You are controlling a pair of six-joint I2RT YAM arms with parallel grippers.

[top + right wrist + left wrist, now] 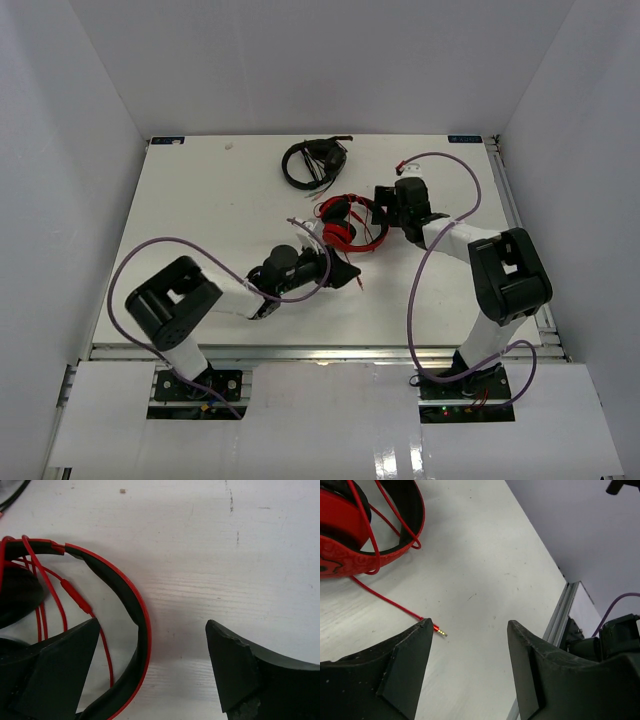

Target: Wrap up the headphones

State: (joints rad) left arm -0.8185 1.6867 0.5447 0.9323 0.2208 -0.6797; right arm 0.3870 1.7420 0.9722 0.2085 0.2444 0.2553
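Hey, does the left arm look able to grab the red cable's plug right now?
Probably yes. The left gripper is open, and the plug lies loose on the table well below the fingertips, slightly off-centre. Nothing lies between them; a move down and a small sideways shift should line it up.

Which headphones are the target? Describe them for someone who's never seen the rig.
On the white table, look near its centre. The red headphones lie there, a thin red cable looped across them. The black headphones nearer the far edge are all black, while these are bright red.
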